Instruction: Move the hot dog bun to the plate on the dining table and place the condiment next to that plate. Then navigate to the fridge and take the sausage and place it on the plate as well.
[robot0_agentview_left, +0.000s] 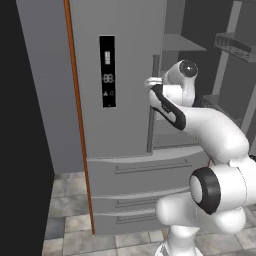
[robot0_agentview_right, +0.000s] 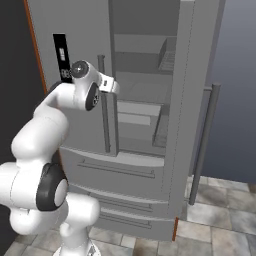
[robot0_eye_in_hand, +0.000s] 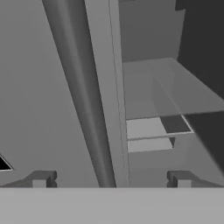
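Note:
The tall grey steel fridge (robot0_agentview_left: 120, 60) (robot0_agentview_right: 125, 172) stands right in front of me. Its right door (robot0_agentview_right: 192, 100) is swung open, showing grey shelves (robot0_agentview_right: 140, 107) (robot0_eye_in_hand: 148, 131). Its left door is closed. My gripper (robot0_eye_in_hand: 111, 180) is open and holds nothing. It sits close to the left door's vertical handle (robot0_agentview_left: 149, 135) (robot0_agentview_right: 105, 130) (robot0_eye_in_hand: 83, 87), at the door's inner edge. The hand (robot0_agentview_left: 152, 82) (robot0_agentview_right: 110, 85) is at the height of the black display strip (robot0_agentview_left: 107, 70). The sausage, hot dog bun, plate, condiment and dining table are out of view.
Three drawers (robot0_agentview_left: 145, 167) with bar handles lie below the doors. The open door's long handle (robot0_agentview_right: 205, 145) juts out at the right. A dark wall (robot0_agentview_left: 22, 150) and an orange-brown trim strip (robot0_agentview_left: 77, 125) border the fridge on the left. The floor (robot0_agentview_right: 220, 215) is tiled.

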